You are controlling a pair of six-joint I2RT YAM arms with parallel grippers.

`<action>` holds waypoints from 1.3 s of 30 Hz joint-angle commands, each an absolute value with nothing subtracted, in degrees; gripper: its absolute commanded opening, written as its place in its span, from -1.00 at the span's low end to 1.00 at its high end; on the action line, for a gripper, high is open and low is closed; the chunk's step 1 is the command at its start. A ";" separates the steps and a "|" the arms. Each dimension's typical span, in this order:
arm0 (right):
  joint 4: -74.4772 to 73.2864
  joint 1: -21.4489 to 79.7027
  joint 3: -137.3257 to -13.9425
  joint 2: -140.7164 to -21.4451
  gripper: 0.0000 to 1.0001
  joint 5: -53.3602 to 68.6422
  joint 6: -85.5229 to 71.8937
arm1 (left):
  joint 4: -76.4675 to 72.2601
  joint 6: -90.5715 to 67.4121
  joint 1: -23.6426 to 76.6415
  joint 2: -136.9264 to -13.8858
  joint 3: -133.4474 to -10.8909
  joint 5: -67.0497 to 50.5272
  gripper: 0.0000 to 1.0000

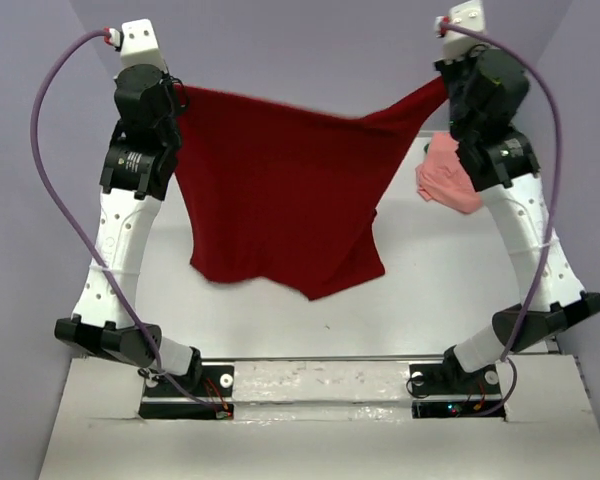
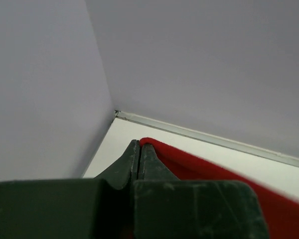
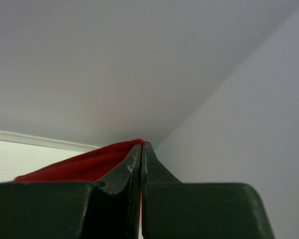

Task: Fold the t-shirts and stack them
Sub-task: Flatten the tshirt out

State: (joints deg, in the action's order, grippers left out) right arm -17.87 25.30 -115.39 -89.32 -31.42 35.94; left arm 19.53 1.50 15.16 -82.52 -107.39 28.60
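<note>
The dark red t-shirt (image 1: 280, 190) hangs spread in the air between my two grippers, its lower edge over the white table. My left gripper (image 1: 177, 98) is shut on its top left corner; the left wrist view shows the jaws (image 2: 139, 145) closed with red cloth (image 2: 214, 174) running off to the right. My right gripper (image 1: 448, 90) is shut on the top right corner; the right wrist view shows the jaws (image 3: 141, 145) closed with red cloth (image 3: 84, 167) on the left. The salmon pink t-shirt (image 1: 448, 172) lies crumpled at the back right. The green t-shirt is out of view.
The white table (image 1: 450, 280) is bounded by lilac walls at the back and sides. A metal strip (image 2: 214, 140) runs along the table's far edge. The arm bases (image 1: 325, 385) sit at the near edge.
</note>
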 commanded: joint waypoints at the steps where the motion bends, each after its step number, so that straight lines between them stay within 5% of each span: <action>1: -13.18 18.37 -113.65 -78.85 -1.00 -29.27 31.73 | 14.15 1.58 12.83 -75.32 -109.60 28.21 -1.00; 11: -16.87 20.47 -115.22 -73.48 -1.00 -32.51 31.81 | 15.11 0.61 16.94 -67.86 -106.96 28.12 -1.00; 18: -11.88 38.47 -118.74 -72.34 -1.00 -48.32 46.29 | 20.38 1.50 27.23 -64.17 -110.82 35.94 -1.00; 21: 8.85 54.86 -116.29 -71.11 -1.00 -58.60 64.81 | 23.02 0.36 29.70 -62.76 -112.59 36.12 -1.00; 26: 37.59 66.86 -109.43 -71.72 -1.00 -62.94 92.43 | 24.26 -1.49 31.11 -61.26 -110.75 36.82 -1.00; 32: 18.83 62.60 -111.70 -76.10 -1.00 -53.80 66.65 | 16.71 -0.35 31.38 -67.13 -104.78 36.65 -1.00; 35: -8.29 46.54 -123.11 -83.57 -1.00 -41.35 41.86 | 14.24 -0.44 29.89 -75.82 -108.52 34.72 -1.00; 39: -18.75 28.01 -130.57 -92.79 -1.00 -26.57 31.23 | 13.62 -2.01 25.24 -89.42 -116.95 28.75 -1.00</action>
State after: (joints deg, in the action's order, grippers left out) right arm 0.62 41.98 -123.17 -84.71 -44.05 51.20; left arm 16.82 -0.95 28.75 -77.10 -110.65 34.24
